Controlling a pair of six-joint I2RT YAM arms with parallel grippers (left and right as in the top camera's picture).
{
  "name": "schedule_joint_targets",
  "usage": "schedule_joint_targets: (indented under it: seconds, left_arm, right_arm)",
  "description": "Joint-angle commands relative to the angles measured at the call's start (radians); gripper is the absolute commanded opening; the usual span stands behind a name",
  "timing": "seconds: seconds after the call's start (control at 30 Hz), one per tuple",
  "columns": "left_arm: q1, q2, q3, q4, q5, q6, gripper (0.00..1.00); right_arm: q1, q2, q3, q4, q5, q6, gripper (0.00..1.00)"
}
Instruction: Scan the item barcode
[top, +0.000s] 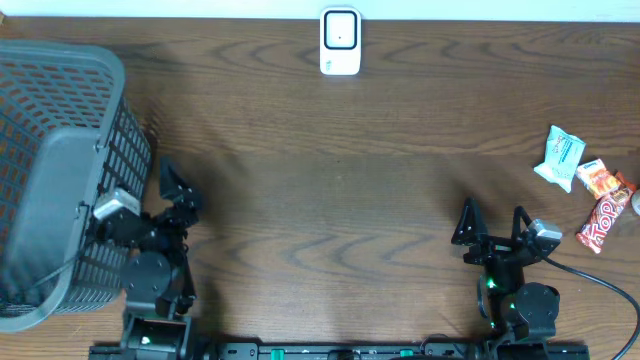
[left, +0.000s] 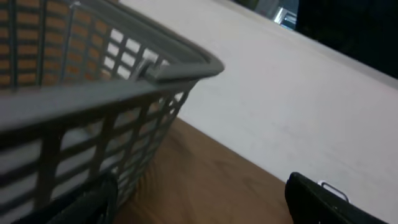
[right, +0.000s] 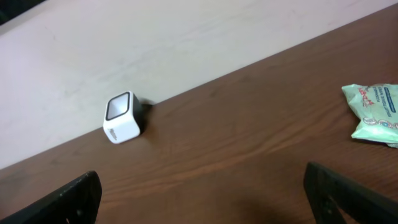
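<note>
Now left fingers (top: 172, 178), right fingers (top: 467, 222) both standing apart, holding nothing; mint-green snack packet (top: 559, 158) lying far right of white cube-shaped barcode scanner (top: 340, 41).

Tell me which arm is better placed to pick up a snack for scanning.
Right. The right tool, open, is close to the snack packets at the table's right edge, while the left tool sits beside the basket, far from them.

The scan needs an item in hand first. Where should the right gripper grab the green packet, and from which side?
Probably across its short width near the middle, from above: the green packet lies flat, longer than wide, with its left side free and a red wrapper close on its right. The right gripper is open.
</note>
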Motion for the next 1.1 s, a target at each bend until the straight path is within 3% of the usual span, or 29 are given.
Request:
schedule_joint_targets:
  seconds: [0.0, 0.33, 0.6, 0.73, 0.83, 1.07]
  left_arm:
    - [0.002, -0.057, -0.074, 0.017, -0.045, -0.023, 0.86]
    - [0.005, -0.208, -0.257, 0.057, -0.069, -0.023, 0.86]
    - [0.004, -0.303, -0.263, -0.131, -0.105, -0.019, 0.86]
    - [0.004, -0.340, -0.263, -0.297, -0.143, -0.015, 0.87]
    - [0.004, -0.350, -0.263, -0.284, -0.143, 0.044, 0.86]
    - [0.004, -0.356, -0.263, -0.284, -0.143, 0.045, 0.86]
  right_arm:
    - [-0.012, -0.006, -0.002, -0.003, 0.012, 0.001, 0.99]
    - [-0.012, -0.006, -0.002, -0.003, 0.012, 0.001, 0.99]
    - [-0.012, -0.006, -0.002, -0.003, 0.012, 0.001, 0.99]
    - [-0.012, -0.006, -0.002, -0.003, 0.012, 0.001, 0.99]
    - [-0.012, -0.006, -0.002, -0.003, 0.012, 0.001, 0.99]
    - [-0.012, -0.006, -0.002, -0.003, 0.012, 0.001, 0.99]
